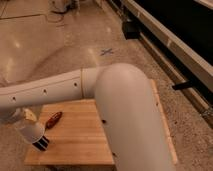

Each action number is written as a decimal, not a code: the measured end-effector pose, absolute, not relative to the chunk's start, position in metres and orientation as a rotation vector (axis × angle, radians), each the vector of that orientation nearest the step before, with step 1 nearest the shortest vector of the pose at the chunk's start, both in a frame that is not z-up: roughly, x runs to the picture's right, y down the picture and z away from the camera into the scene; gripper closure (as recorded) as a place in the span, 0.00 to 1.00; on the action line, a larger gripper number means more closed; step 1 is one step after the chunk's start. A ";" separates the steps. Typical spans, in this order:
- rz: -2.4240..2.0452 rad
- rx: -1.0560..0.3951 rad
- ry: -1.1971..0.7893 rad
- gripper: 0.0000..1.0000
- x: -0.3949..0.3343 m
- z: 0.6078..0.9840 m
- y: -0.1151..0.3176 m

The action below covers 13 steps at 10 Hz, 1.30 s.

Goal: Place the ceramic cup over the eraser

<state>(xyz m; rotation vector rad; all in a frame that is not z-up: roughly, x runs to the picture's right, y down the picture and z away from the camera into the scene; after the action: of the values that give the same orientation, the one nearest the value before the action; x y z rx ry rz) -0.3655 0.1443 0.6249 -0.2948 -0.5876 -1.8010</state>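
The white ceramic cup (28, 128) is at the front left corner of the wooden table (80, 140), tilted. The black eraser with white stripes (43, 143) shows right at its lower end, touching it. My gripper (10, 116) is at the far left edge, against the upper side of the cup and mostly hidden behind my forearm. My big white arm (125, 110) crosses the view from the right and hides the table's right part.
A reddish-brown elongated object (53, 120) lies on the table just right of the cup. The table's front edge is close below the eraser. On the floor beyond are a taped X (106, 51), a black box (131, 30) and a dark wall rail (170, 45).
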 end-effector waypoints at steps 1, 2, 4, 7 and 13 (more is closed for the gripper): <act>-1.804 -0.309 -0.586 0.86 -0.364 0.629 0.148; -1.806 -0.328 -0.583 0.83 -0.362 0.637 0.153; -1.794 -0.357 -0.571 0.63 -0.358 0.653 0.161; -1.773 -0.364 -0.568 0.33 -0.359 0.668 0.165; -1.730 -0.422 -0.535 0.20 -0.342 0.702 0.165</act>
<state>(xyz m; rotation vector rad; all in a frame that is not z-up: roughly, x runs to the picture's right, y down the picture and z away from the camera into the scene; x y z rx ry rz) -0.3421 0.1652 0.7021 -0.4223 -0.5350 -1.7301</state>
